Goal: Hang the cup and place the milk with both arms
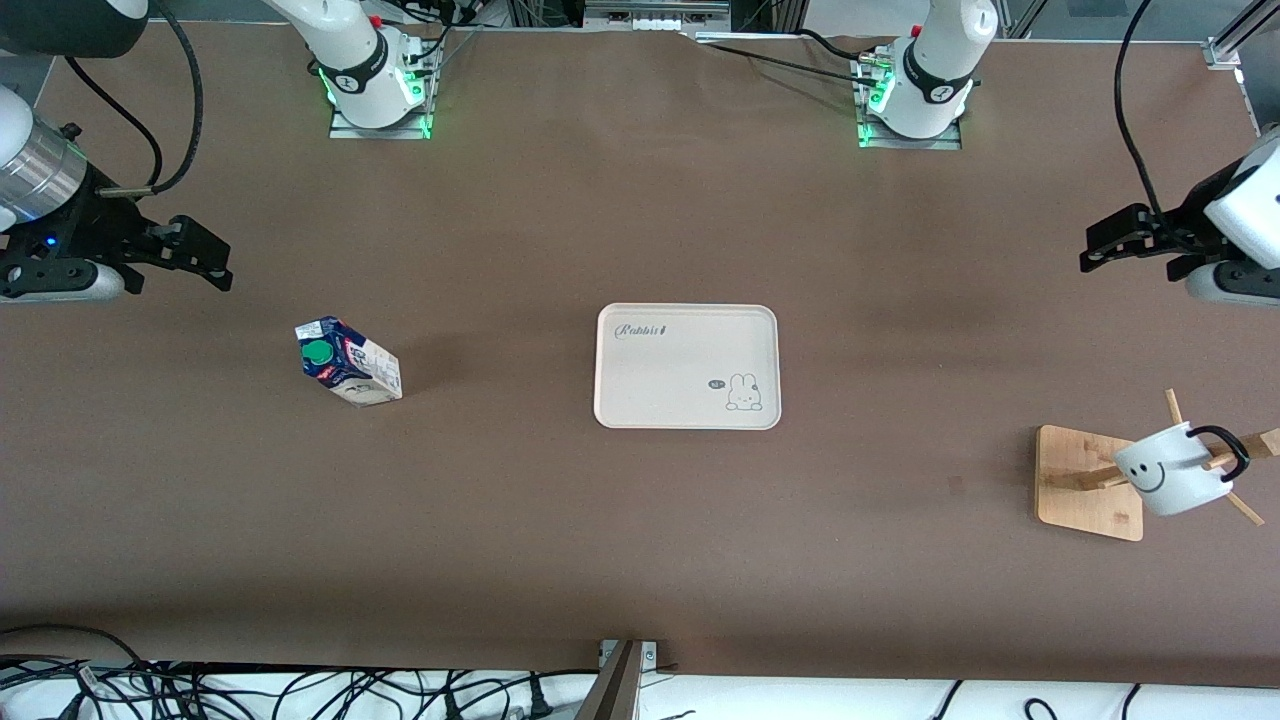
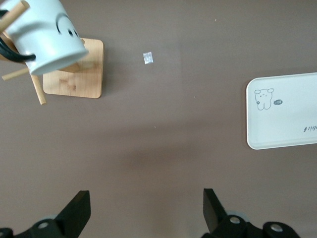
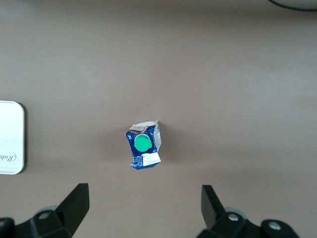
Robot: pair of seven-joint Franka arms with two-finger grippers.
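The milk (image 1: pixel 349 362) stands upright on the table toward the right arm's end, green cap up; it also shows in the right wrist view (image 3: pixel 143 145). The cup (image 1: pixel 1172 468) hangs by its black handle on a peg of the wooden rack (image 1: pixel 1085 480) toward the left arm's end, smiley face showing; it also shows in the left wrist view (image 2: pixel 47 34). My right gripper (image 1: pixel 212 265) is open and empty over bare table beside the milk. My left gripper (image 1: pixel 1097 250) is open and empty over bare table, apart from the rack.
A cream tray (image 1: pixel 687 330) with a rabbit drawing lies empty at the table's middle, between milk and rack. A small pale scrap (image 2: pixel 147 58) lies on the table near the rack base (image 2: pixel 74 69). Cables (image 1: pixel 300 690) run along the table's near edge.
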